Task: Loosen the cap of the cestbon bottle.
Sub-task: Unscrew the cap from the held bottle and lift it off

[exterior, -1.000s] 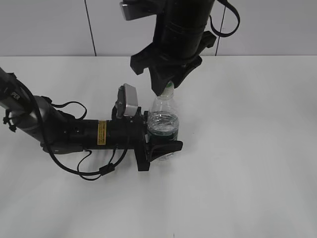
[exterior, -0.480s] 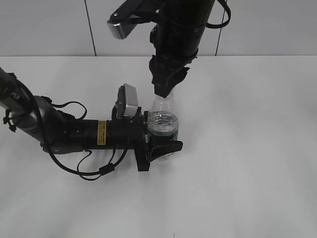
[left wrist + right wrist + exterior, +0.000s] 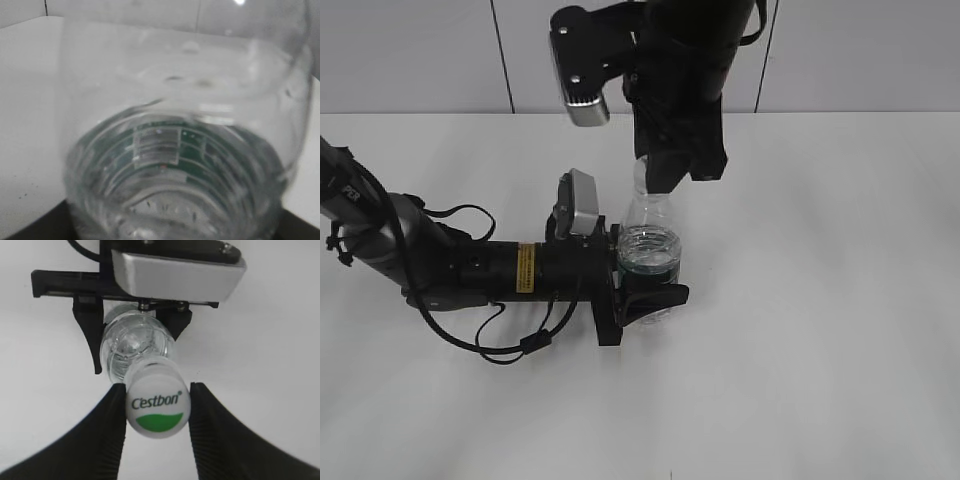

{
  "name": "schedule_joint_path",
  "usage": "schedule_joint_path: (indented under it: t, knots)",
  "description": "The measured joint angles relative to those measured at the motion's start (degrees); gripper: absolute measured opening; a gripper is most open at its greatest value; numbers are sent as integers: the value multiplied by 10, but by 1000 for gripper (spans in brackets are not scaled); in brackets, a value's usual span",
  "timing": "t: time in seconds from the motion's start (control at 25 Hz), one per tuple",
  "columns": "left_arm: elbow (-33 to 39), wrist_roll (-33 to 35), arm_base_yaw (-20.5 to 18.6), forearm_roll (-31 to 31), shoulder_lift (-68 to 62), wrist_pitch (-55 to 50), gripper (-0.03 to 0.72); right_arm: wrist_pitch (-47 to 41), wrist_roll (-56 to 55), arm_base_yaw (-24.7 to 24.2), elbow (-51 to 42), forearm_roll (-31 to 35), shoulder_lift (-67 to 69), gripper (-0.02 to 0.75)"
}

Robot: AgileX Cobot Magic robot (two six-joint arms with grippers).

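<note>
The cestbon bottle (image 3: 648, 215) stands upright on the white table, clear with a dark green label band. My left gripper (image 3: 650, 285) comes in from the left and is shut on the bottle's lower body; the bottle fills the left wrist view (image 3: 185, 150). My right gripper (image 3: 657, 175) comes down from above and hides part of the cap in the exterior view. In the right wrist view the cap (image 3: 157, 405), white with a green patch and Cestbon lettering, sits between the two black fingers of my right gripper (image 3: 157, 412), which press on both its sides.
The white table (image 3: 820, 300) lies bare around the bottle. A grey wall with dark seams stands behind it (image 3: 880, 50). My left arm and its cables (image 3: 470, 270) lie low across the table's left side. The left wrist camera housing (image 3: 175, 275) shows beside the bottle.
My right wrist has turned about the bottle's neck over the last second, its camera housing swinging round to the front. The bottle and my left arm have stayed put.
</note>
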State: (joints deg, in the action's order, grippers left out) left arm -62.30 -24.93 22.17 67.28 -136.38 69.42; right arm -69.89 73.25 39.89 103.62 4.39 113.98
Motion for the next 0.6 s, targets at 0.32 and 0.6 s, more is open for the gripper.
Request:
schedule_joint_path:
  t: [0.32, 0.6]
  knots:
    - [0, -1, 0, -1, 0, 0, 407, 0, 96, 0, 0, -5, -7, 293]
    - [0, -1, 0, -1, 0, 0, 407, 0, 104, 0, 0, 15, -50, 293]
